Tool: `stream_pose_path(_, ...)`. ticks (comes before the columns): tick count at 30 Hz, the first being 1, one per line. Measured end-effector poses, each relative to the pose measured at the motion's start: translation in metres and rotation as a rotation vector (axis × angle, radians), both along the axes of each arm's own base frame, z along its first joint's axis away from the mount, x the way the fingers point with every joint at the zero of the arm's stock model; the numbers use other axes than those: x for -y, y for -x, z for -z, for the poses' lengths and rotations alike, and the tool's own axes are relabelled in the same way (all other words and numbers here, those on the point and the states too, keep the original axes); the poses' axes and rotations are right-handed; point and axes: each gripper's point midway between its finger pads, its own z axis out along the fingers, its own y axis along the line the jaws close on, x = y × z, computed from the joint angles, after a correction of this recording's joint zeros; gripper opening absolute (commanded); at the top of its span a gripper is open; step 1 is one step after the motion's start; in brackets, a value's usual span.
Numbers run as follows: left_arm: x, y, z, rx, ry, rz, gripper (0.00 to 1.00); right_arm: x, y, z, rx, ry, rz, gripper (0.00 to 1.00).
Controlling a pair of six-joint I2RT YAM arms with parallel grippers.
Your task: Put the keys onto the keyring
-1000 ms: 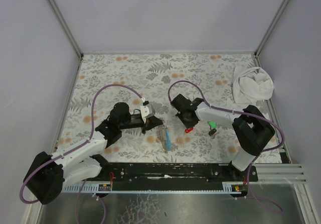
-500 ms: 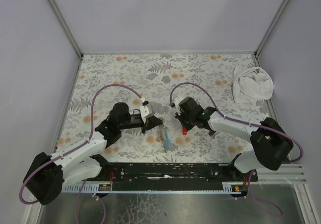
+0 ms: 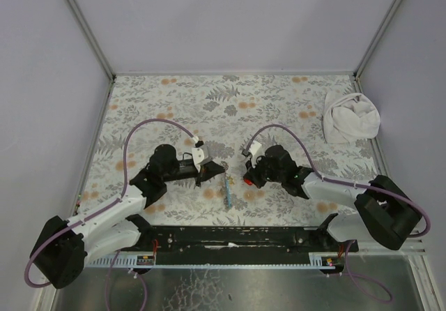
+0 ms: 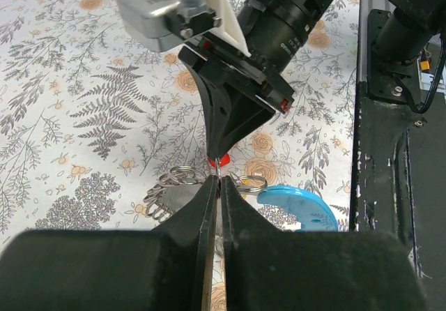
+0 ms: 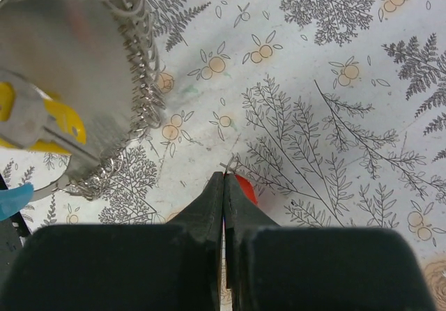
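Observation:
The keyring (image 4: 296, 205) is a thin grey and light-blue hoop hung with small wire rings. It shows on both sides of my left gripper (image 4: 218, 180), which is shut on its thin edge. In the top view the keyring (image 3: 228, 191) stands edge-on between the two arms. My right gripper (image 5: 224, 175) is shut on the red key (image 5: 244, 187), and a small wire loop pokes out of its tips. That gripper (image 4: 219, 159) hangs tip to tip just beyond the left one. A yellow key (image 5: 42, 119) lies against the grey part of the hoop (image 5: 77, 60).
A white cloth bundle (image 3: 352, 118) lies at the back right of the flowered table (image 3: 209, 102). Grey walls close in the back and both sides. The black base rail (image 3: 237, 236) runs along the near edge, a little in front of both grippers.
My right arm has swung left and forward, carrying the red key up to the keyring, and its elbow has dropped to the right. The left gripper has hardly moved.

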Motion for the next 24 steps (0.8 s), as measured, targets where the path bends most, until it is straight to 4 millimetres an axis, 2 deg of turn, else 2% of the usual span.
stream_pose_path(8,-0.003,-0.003,-0.001,0.004,0.005,-0.035,0.00,-0.003,-0.002,0.004,0.033,-0.072,0.018,0.00)
stream_pose_path(14,-0.008,-0.007,0.001,0.001,0.007,-0.082,0.00,0.005,-0.006,0.021,0.007,-0.035,0.075,0.00)
stream_pose_path(19,-0.011,-0.010,0.002,0.002,0.013,-0.113,0.00,0.008,-0.006,0.037,-0.029,-0.003,0.100,0.04)
stream_pose_path(24,-0.013,-0.013,0.002,0.002,0.015,-0.137,0.00,0.006,-0.010,0.037,-0.026,-0.008,0.110,0.09)
